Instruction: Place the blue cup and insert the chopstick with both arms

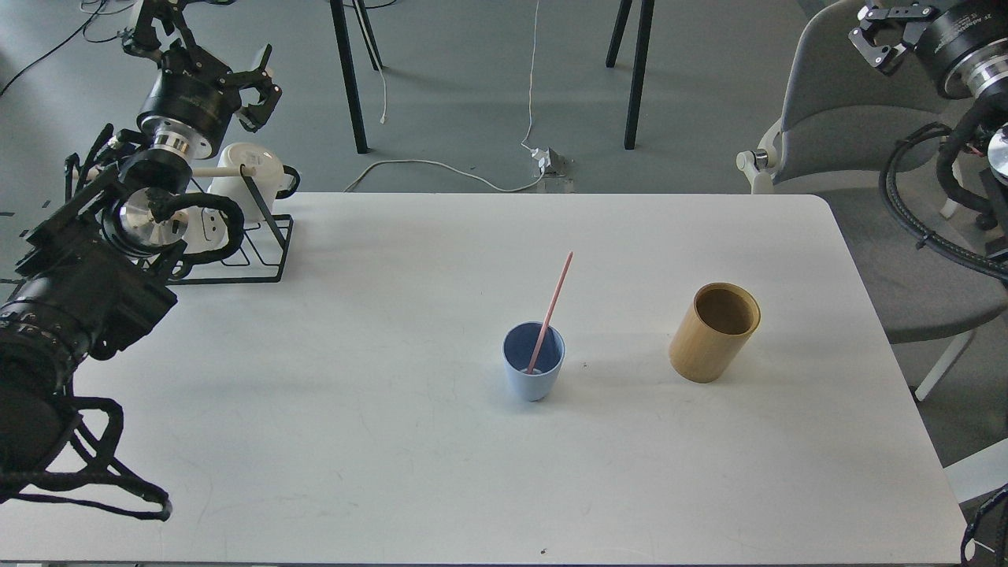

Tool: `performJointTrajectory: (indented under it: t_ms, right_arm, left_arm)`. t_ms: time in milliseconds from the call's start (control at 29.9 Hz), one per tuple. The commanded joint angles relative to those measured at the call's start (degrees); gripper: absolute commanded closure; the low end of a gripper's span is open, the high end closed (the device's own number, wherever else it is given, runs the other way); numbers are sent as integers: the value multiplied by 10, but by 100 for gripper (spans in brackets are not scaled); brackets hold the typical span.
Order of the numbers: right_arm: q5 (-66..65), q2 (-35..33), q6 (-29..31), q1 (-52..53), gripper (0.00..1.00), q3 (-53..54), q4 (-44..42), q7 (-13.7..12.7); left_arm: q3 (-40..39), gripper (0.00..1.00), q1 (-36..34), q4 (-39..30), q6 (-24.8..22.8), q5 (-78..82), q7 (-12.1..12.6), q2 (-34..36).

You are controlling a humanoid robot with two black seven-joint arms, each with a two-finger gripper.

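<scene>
The pale-blue cup (534,376) stands upright near the middle of the white table (354,441). The pink chopstick (554,303) stands in it, leaning up and to the right, with nothing holding it. My left gripper (263,83) is high at the far left, above the wire rack, open and empty. My right gripper (872,37) is high at the top right, over the chair and far from the cup, open and empty.
A tan bamboo cylinder (713,335) stands right of the cup. A black wire rack (252,252) with white mugs (250,175) sits at the table's back left corner. A grey chair (850,118) stands behind the table's right end.
</scene>
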Motion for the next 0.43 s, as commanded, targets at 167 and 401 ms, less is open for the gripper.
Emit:
performJointTrajectory:
  t_ms: [167, 401]
  right_arm:
    - [54, 19, 41, 3, 0, -1, -47, 4]
    - [55, 40, 74, -19, 0, 1, -46, 20]
  left_arm:
    - [-3, 1, -19, 0, 0, -2, 0, 1]
    - [-3, 1, -21, -1, 0, -12, -2, 0]
